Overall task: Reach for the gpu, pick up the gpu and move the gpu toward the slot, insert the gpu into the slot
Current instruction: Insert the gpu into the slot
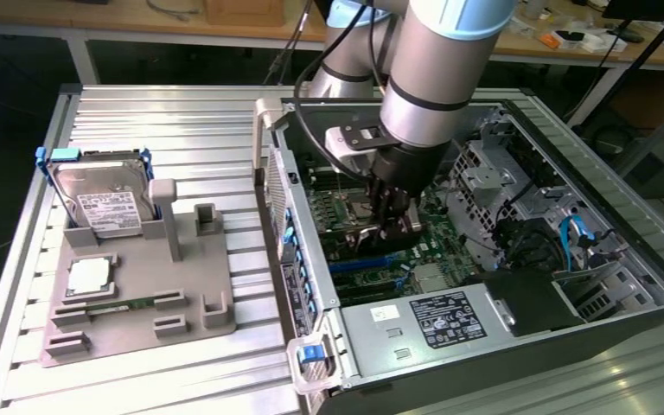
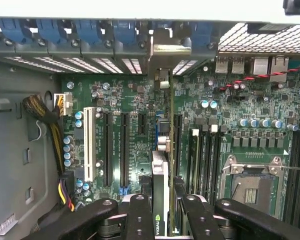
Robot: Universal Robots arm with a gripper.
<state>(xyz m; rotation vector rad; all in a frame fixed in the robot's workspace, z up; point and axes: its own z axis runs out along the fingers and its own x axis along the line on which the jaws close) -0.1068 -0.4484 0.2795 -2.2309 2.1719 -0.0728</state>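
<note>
Gpu is held edge-on in the half-closed gripper down inside the computer case, just over the motherboard slots; probably a light, stiff, fragile card, best pinched on the flat faces near the top edge, clear of the connector.

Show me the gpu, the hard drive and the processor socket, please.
gpu (image 2: 160, 195): wrist view, on its narrow edge, seen edge-on.
hard drive (image 1: 107, 207): exterior view, on its white label.
processor socket (image 2: 252, 187): wrist view, on the dark middle inside its metal frame.
</note>
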